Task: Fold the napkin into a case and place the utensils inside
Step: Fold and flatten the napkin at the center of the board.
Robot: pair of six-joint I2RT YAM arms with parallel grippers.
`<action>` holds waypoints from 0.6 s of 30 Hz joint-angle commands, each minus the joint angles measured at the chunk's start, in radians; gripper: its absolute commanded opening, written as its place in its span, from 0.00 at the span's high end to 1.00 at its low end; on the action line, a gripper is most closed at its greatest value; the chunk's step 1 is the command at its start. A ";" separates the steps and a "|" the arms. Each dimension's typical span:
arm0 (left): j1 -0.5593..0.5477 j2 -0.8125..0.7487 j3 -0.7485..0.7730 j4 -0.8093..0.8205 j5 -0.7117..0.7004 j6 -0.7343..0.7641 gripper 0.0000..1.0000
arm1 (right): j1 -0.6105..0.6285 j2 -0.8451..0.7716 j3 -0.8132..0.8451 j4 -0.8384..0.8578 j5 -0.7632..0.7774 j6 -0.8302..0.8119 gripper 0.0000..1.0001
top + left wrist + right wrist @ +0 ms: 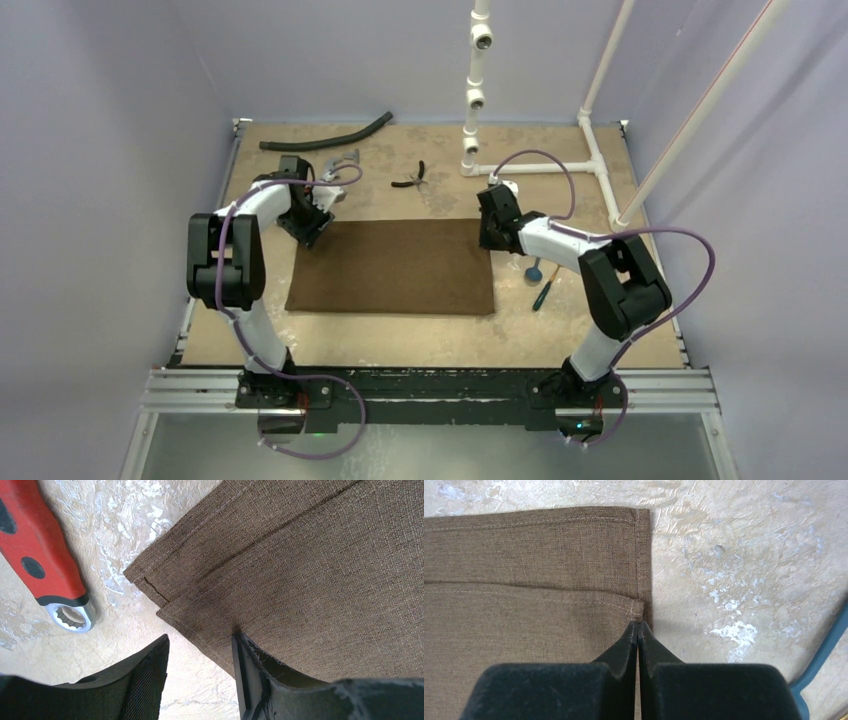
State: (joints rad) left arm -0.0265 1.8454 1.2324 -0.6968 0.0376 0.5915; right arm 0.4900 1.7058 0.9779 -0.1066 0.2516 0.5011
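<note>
The left arm (225, 262) and the right arm (612, 285) are each built from white tubular links joined by blocky black joint housings. A purple cable (536, 152) loops along each arm. Both arms share a black base rail (430, 385). The fingers (145, 685) are black, wedge-shaped blades, and one pad face carries a fine mesh texture.

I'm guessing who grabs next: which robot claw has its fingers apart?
The left gripper: its black fingers stand apart at the edge of the dark-brown cloth napkin. The right gripper has its fingers pressed together.
</note>
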 commanded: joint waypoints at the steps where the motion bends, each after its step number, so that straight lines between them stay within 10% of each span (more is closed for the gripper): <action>1: 0.008 -0.017 0.036 0.000 0.021 0.013 0.52 | 0.002 -0.070 0.051 -0.040 0.026 -0.007 1.00; 18: 0.009 -0.024 0.062 -0.003 0.018 -0.001 0.50 | 0.012 -0.080 0.177 -0.122 0.111 -0.047 1.00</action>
State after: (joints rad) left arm -0.0265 1.8454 1.2694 -0.7143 0.0532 0.5945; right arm 0.4992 1.6165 1.1095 -0.1959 0.2802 0.4892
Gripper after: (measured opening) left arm 0.495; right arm 0.005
